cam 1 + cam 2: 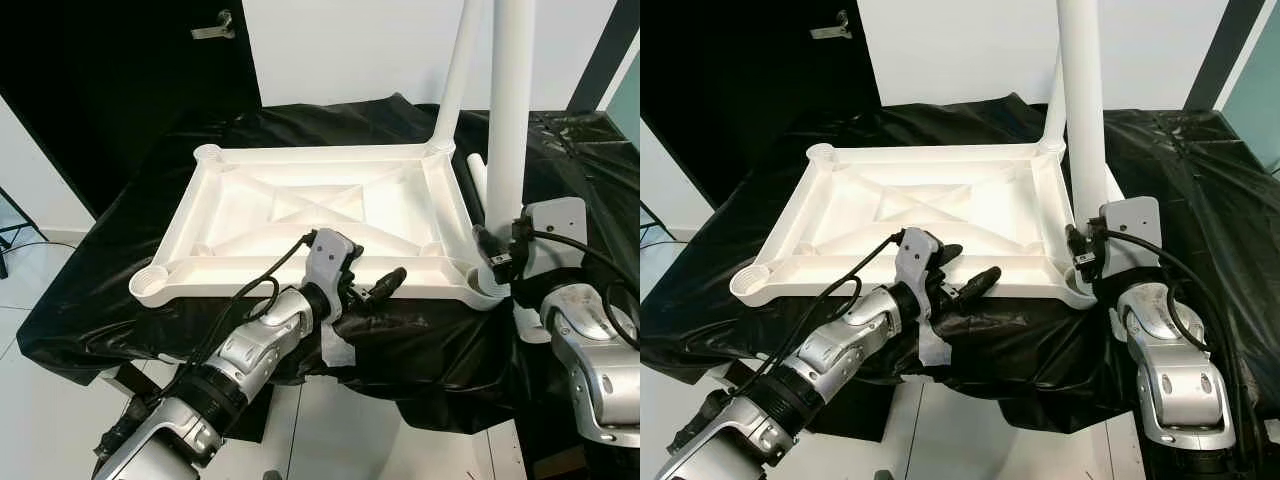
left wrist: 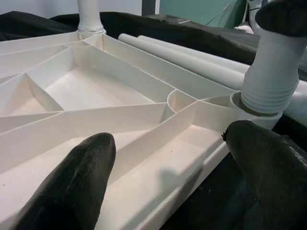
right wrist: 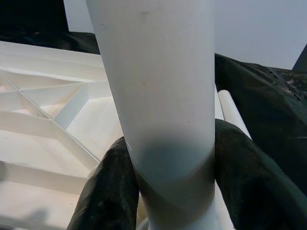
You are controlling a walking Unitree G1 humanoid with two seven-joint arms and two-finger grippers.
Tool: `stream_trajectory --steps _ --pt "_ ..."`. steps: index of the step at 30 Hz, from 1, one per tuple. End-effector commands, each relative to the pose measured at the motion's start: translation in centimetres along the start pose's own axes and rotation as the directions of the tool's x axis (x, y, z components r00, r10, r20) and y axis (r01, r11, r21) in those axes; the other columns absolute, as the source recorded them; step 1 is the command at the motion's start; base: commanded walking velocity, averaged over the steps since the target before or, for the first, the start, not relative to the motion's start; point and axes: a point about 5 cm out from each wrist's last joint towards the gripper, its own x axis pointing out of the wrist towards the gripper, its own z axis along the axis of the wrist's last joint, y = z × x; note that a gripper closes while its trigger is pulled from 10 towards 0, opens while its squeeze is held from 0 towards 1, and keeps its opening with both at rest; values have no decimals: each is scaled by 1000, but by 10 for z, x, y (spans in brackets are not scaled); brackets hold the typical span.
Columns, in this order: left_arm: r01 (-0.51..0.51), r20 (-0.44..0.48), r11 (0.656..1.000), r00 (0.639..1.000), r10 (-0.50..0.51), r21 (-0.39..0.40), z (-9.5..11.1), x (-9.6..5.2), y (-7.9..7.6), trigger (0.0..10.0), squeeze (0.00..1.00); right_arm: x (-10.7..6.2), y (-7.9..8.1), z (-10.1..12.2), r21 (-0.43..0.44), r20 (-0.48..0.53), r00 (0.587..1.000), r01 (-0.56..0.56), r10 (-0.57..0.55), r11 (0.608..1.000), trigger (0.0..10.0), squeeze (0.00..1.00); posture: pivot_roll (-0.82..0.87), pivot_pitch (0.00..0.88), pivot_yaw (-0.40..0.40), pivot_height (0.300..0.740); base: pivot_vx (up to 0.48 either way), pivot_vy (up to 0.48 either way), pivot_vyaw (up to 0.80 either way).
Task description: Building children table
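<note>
We are clamping our right gripper [image 3: 168, 191] around the smooth white leg [image 1: 507, 120], standing in the 4 o'clock corner socket of the ribbed, upturned tabletop [image 1: 300, 215]. Our left gripper [image 1: 375, 285] is hovering spread over the near rim, above crinkled black sheeting [image 1: 120, 260].

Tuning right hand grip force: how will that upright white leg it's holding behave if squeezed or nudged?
The leg looks like a smooth, rigid plastic tube, so probably light but slippery between the right hand fingers. Standing tall in the tabletop corner socket, it may tip until its threaded base is seated.
</note>
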Motion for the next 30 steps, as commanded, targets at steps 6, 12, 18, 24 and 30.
stream_trajectory --steps 6,12,18,24,30 --pt "510 -80 858 859 -506 50 -8 -5 -26 10000 0 5 11 -12 15 -42 997 -58 58 998 10000 0 -191 0 65 740 0 0 0" --pt "530 -124 844 846 -519 78 -12 -2 -27 10000 0 9 13 -10 13 -30 997 -71 72 997 10000 0 -186 0 68 740 0 0 0" --pt "546 -192 828 832 -520 123 -17 10 -32 10000 0 11 18 -9 13 -13 996 -86 86 996 10000 0 -189 0 74 740 0 0 0" --pt "579 -284 800 803 -525 159 -26 14 -36 10000 0 8 18 -11 14 -15 996 -84 84 996 10000 0 -195 0 79 740 0 0 0" --pt "576 -353 800 793 -498 167 -33 16 -33 10000 0 8 18 -11 14 -15 997 -79 80 997 10000 0 -199 1 81 740 0 0 0"
